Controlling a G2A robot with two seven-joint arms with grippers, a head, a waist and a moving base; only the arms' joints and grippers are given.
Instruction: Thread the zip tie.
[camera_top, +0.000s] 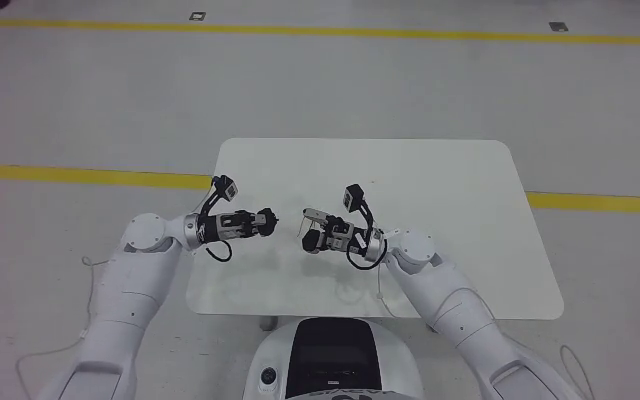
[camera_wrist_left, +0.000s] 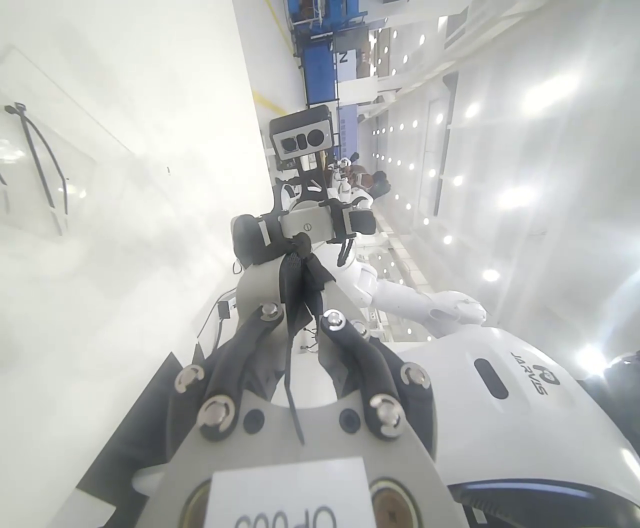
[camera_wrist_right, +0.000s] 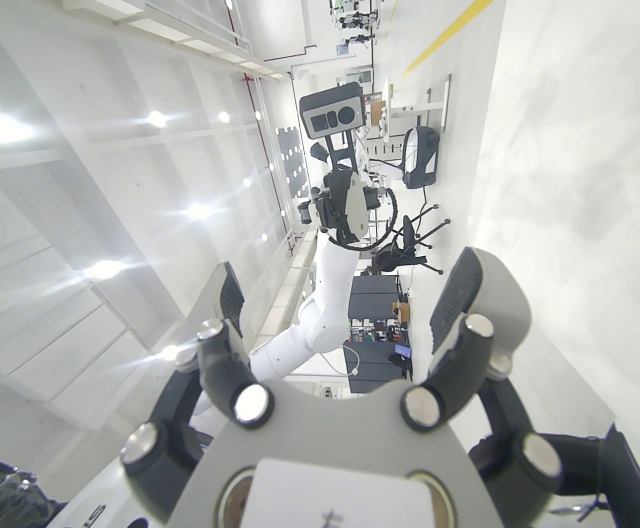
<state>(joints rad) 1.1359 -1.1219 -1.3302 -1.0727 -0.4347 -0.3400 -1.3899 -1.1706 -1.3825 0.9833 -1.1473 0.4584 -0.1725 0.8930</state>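
Note:
A thin black zip tie (camera_wrist_left: 290, 380) is pinched between the fingers of my left gripper (camera_wrist_left: 298, 280), which is shut on it. Its strap trails back over the gripper's palm. Above the white table (camera_top: 450, 190), my left gripper (camera_top: 270, 222) points at my right gripper (camera_top: 309, 232) across a small gap. In the right wrist view my right gripper (camera_wrist_right: 350, 295) is open, its ribbed pads (camera_wrist_right: 452, 295) wide apart with nothing between them. The left wrist view has the right gripper face-on just beyond the tie's pinched end, which is a dark bunch I cannot make out.
Dark reflections lie on the glossy tabletop off to one side in the left wrist view. Both arms hover over the table's near half. Yellow floor lines (camera_top: 300, 32) run beyond the table.

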